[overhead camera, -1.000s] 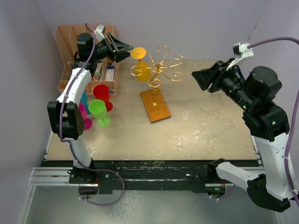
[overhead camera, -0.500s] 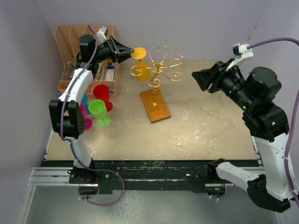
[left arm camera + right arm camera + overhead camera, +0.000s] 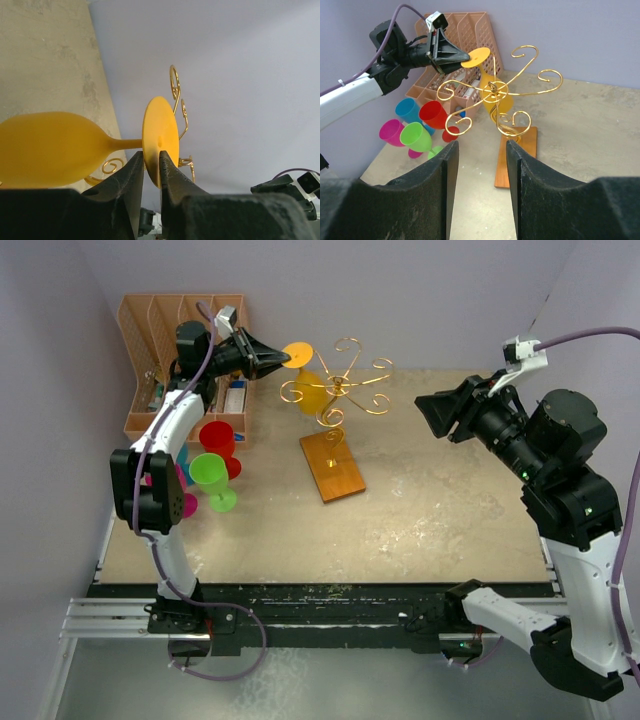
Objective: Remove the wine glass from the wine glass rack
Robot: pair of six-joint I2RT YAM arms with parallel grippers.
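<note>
Against lilac wall [image 3: 240,75], left gripper [image 3: 151,167] pinches wine glass [image 3: 45,147] by its foot edge; right gripper [image 3: 482,146] gapes empty.

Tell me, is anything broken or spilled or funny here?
Nothing broken or spilled. The yellow wine glass hangs upside down from the gold rack, but that's how it's stored. The table just looks scuffed.

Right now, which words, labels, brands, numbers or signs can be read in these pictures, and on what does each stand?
None can be read.
The packages in the peach file organizer may carry print, but it is too small and blurred to read.
</note>
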